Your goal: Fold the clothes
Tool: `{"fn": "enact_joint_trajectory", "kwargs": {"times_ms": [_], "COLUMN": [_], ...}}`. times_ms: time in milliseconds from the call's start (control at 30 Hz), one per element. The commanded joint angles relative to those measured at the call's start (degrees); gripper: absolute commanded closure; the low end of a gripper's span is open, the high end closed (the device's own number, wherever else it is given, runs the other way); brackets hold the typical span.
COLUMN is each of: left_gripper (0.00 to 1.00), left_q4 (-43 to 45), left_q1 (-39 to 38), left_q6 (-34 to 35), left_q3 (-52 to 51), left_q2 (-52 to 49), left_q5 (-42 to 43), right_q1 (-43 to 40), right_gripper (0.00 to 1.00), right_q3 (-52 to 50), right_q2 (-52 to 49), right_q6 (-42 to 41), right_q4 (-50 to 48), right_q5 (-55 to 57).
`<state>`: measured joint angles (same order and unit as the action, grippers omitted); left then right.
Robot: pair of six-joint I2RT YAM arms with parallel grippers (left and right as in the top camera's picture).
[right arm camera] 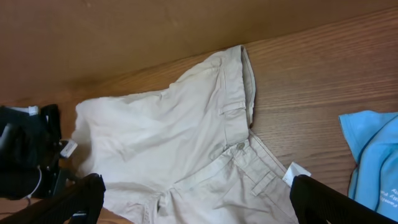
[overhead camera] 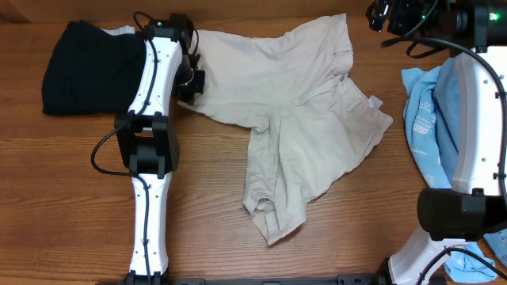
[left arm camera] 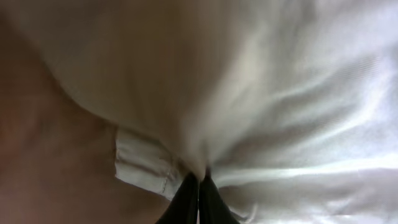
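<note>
The pale beige shorts (overhead camera: 293, 111) lie spread on the wooden table, one leg reaching left, the other toward the front, waistband at the back right. My left gripper (overhead camera: 192, 85) is shut on the hem of the left leg; the left wrist view shows the closed fingers (left arm camera: 199, 186) pinching the beige cloth (left arm camera: 261, 93). My right gripper (overhead camera: 400, 16) hangs open above the back right, clear of the cloth. The right wrist view shows the shorts (right arm camera: 180, 143) below the wide-apart fingers (right arm camera: 196, 199).
A black folded garment (overhead camera: 83, 67) lies at the back left behind my left arm. Blue and light-blue garments (overhead camera: 432, 119) lie at the right under my right arm; they also show in the right wrist view (right arm camera: 373, 155). A white tag (overhead camera: 374, 101) sticks out at the waistband.
</note>
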<state>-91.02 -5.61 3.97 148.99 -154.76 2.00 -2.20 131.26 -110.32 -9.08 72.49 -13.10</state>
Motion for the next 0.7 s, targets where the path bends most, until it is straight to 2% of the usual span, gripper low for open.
{"fn": "enact_joint_trajectory", "kwargs": {"times_ms": [0, 33, 67, 133, 167, 200, 367, 467, 667], "left_gripper": [0.96, 0.90, 0.77, 0.46, 0.34, 0.28, 0.13, 0.00, 0.00], "left_q4": [-5.60, -5.84, -5.84, -5.73, -5.77, -5.81, -5.81, -5.81, -5.79], "left_q1": [0.00, 0.00, 0.00, 0.00, 0.15, 0.35, 1.86, 2.60, 2.12], "left_q6": [5.46, 5.49, 5.49, 5.53, 5.55, 5.53, 6.43, 6.56, 6.36], "left_q3": [0.26, 0.24, 0.24, 0.46, 0.59, 0.92, 4.72, 6.67, 8.35], "left_q2": [-0.92, -0.92, -0.92, -0.83, -0.83, -0.81, 1.29, 7.21, 25.07], "left_q5": [-2.56, -2.23, -0.79, 2.40, 2.51, 2.49, 2.56, 2.45, 3.19], "right_q1": [0.09, 0.09, 0.09, 0.09, 0.09, 0.09, 0.09, 0.09, 0.09], "right_gripper": [0.00, 0.00, 0.00, 0.00, 0.00, 0.00, 0.00, 0.00, 0.02], "right_q3": [-0.81, -0.81, -0.81, -0.81, -0.81, -0.81, 0.28, 1.95, 6.62], "right_q2": [-0.39, -0.39, -0.39, -0.39, -0.39, -0.39, -0.24, 1.14, 6.10], "right_q6": [0.57, 0.57, 0.59, 0.59, 0.61, 0.59, 0.55, 0.52, 0.04], "right_q4": [-0.17, -0.31, -0.46, -0.98, -1.16, -1.42, -2.95, -2.23, 7.52], "right_q5": [0.26, 0.24, 0.26, 0.24, 0.24, 0.22, 0.17, 0.00, 0.02]}}
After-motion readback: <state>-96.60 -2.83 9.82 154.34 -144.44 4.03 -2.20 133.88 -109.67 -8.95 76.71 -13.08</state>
